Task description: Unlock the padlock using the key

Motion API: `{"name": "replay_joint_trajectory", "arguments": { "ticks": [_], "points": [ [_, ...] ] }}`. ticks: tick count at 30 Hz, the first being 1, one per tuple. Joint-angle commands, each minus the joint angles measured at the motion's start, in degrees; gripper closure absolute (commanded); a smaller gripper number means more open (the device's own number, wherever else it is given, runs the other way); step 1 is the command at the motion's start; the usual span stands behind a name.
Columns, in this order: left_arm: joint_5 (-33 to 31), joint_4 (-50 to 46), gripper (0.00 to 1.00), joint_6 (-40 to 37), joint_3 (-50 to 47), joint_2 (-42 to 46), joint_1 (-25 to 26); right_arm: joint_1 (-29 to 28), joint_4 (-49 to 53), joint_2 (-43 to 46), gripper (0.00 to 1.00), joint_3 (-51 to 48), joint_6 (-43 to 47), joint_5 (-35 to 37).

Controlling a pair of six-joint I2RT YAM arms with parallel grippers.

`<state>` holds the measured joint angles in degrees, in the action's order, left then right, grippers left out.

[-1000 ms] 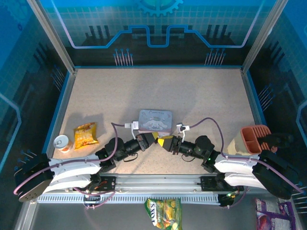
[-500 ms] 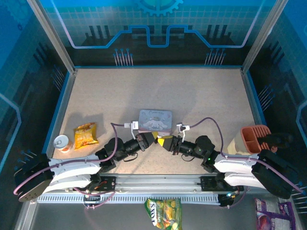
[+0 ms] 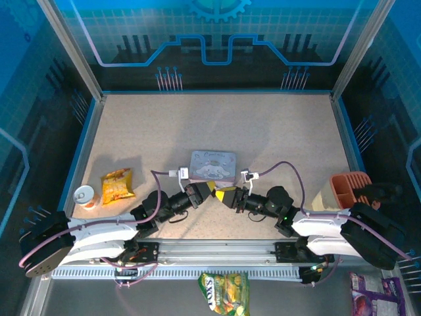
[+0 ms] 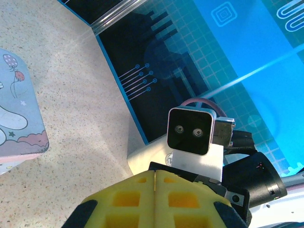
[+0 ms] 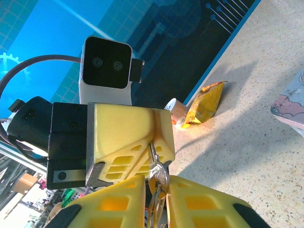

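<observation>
Yellow finger pads of the left gripper (image 4: 155,190) are pressed flat together with the seam closed. In the right wrist view, a thin silvery metal cluster (image 5: 158,176) hangs from that seam. The right gripper (image 5: 156,202) meets it tip to tip, its two fingers drawn in on the lower end of the same cluster, where a ring and a flat blade-like piece can be made out. Both grippers hover just in front of the pale blue tin (image 3: 212,165), well above the table (image 3: 276,131). The padlock is too small or too hidden for its dark body to be told apart. It is judged to sit within or behind the pinched cluster, between the two grippers, and which piece is key and which is shackle cannot be told. The step in hand is judged to be handing the cluster from the left gripper to the right. The next move calls for closing the right gripper on the cluster, then opening the left gripper to let go. Slip on such thin metal is the main hazard.
</observation>
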<state>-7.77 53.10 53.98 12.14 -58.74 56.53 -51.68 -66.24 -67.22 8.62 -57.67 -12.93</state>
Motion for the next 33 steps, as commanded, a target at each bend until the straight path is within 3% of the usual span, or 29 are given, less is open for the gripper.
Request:
{"name": "replay_joint_trajectory", "arguments": {
  "ticks": [1, 14, 15, 19, 21, 24, 27, 33],
  "points": [
    [-1.4, 3.1, 1.00, -1.5, -0.5, 0.9, 0.3, 0.4, -4.2, -0.6, 0.83, 0.1, -0.2, -0.5],
    [-1.6, 2.3, 1.00, -2.0, -0.9, 1.0, 0.2, 0.4, -1.4, 1.3, 0.99, -0.1, 0.3, 0.7],
    [-1.5, 1.5, 0.96, -2.2, -0.7, 1.2, 0.2, 0.4, -0.5, 1.8, 1.00, 0.0, 0.6, 0.7],
    [-4.4, -12.3, 0.61, -3.6, 1.7, 5.0, 0.2, 0.4, 11.8, 6.9, 1.00, 0.7, 1.8, 3.6],
    [-7.2, -19.8, 0.53, -4.1, 2.6, 7.8, 0.2, 0.5, 22.9, 11.6, 1.00, 1.5, 3.3, 6.5],
    [-12.6, -38.1, 0.49, -3.9, 6.6, 11.7, 0.2, 0.5, 42.7, 19.9, 1.00, 3.8, 7.0, 12.1],
    [-17.1, -54.9, 0.49, -3.0, 11.9, 11.1, 0.2, 0.9, 54.7, 27.2, 1.00, 4.5, 9.5, 15.8],
    [-15.7, -63.2, 0.46, -1.4, 17.3, 0.4, 1.0, 1.5, 63.1, 33.7, 1.00, 4.6, 11.2, 17.1]
  ]
}}
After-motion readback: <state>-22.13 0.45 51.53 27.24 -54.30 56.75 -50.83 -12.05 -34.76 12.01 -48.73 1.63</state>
